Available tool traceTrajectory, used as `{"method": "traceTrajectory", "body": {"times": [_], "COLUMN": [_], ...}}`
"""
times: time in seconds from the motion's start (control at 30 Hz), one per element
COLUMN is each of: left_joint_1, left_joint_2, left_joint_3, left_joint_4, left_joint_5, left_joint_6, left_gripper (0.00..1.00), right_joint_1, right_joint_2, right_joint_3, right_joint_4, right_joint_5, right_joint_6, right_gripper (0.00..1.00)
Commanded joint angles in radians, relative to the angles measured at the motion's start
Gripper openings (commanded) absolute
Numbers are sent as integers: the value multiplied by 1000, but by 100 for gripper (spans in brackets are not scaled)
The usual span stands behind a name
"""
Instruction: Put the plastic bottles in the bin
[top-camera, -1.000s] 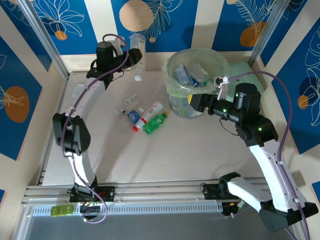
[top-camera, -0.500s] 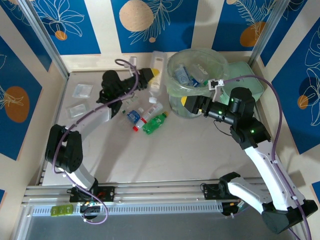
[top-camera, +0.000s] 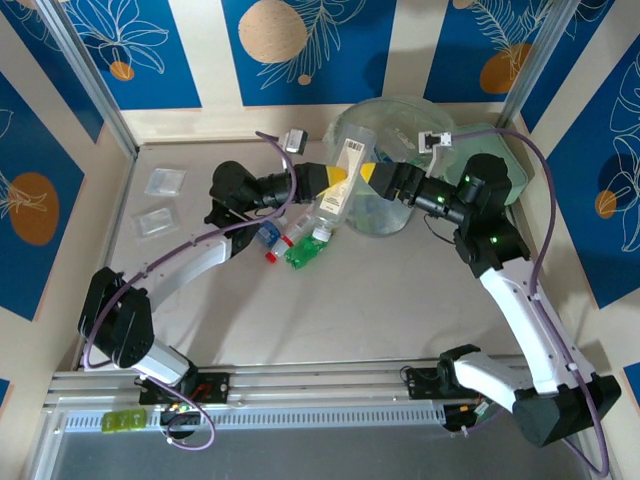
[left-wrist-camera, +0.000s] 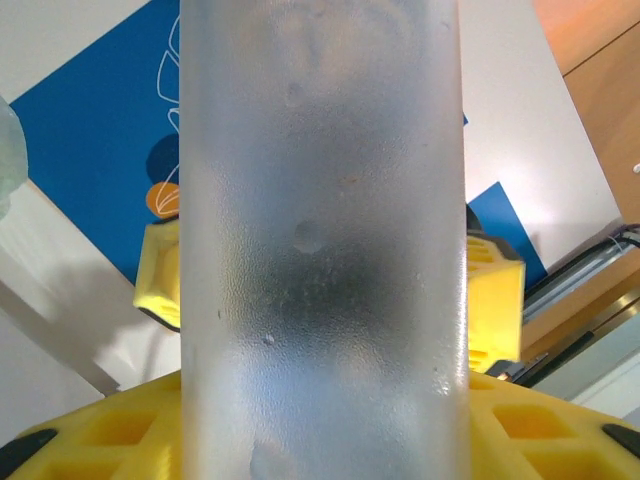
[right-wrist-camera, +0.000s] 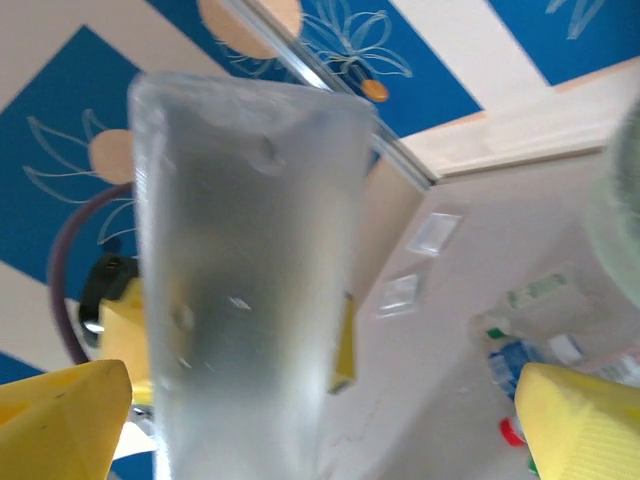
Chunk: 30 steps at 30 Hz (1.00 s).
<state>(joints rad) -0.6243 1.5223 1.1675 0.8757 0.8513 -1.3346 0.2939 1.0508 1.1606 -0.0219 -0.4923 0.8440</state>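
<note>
A frosted clear bottle (top-camera: 340, 185) hangs tilted in the air just left of the bin (top-camera: 400, 112). My left gripper (top-camera: 336, 181) is shut on it, and in the left wrist view the bottle (left-wrist-camera: 320, 250) stands right in front of the camera. My right gripper (top-camera: 371, 176) is open and faces the bottle from the bin side. Its yellow fingertips (right-wrist-camera: 60, 425) stand wide on either side of the bottle (right-wrist-camera: 240, 290). On the table lie a green bottle (top-camera: 308, 248), a blue-labelled bottle (top-camera: 268, 233) and a white bottle (top-camera: 300, 226) with a red cap. The bin holds more bottles.
Two flat clear packets (top-camera: 165, 181) (top-camera: 152, 221) lie at the left of the table. A pale-green lid (top-camera: 503, 140) sits behind the right arm. The metal frame posts stand at the far corners. The near half of the table is bare.
My left arm swung the frosted bottle from the back wall down and right to beside the bin. My right gripper opened wide and moved left, its fingers now on both sides of the bottle.
</note>
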Motion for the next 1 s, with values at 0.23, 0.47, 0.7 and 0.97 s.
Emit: {"method": "traceTrajectory", "body": {"times": [0.23, 0.47, 0.7, 0.97], "left_joint_1": [-30, -35, -38, -37], "left_joint_2": [8, 31, 26, -12], "left_joint_3": [28, 15, -9, -18], "left_joint_4": [69, 147, 160, 63], "left_joint_5": [38, 46, 48, 52], "left_joint_6": [-22, -74, -84, -11], "left_gripper": [46, 46, 46, 67], "right_joint_1": [-9, 19, 28, 27], "right_joint_2": [36, 28, 19, -7], "right_joint_3": [-25, -25, -14, 9], "right_joint_4": [278, 202, 128, 48], "right_joint_5": [-115, -59, -36, -4], "right_joint_6": [225, 179, 138, 91], "right_gripper": [82, 68, 52, 51]}}
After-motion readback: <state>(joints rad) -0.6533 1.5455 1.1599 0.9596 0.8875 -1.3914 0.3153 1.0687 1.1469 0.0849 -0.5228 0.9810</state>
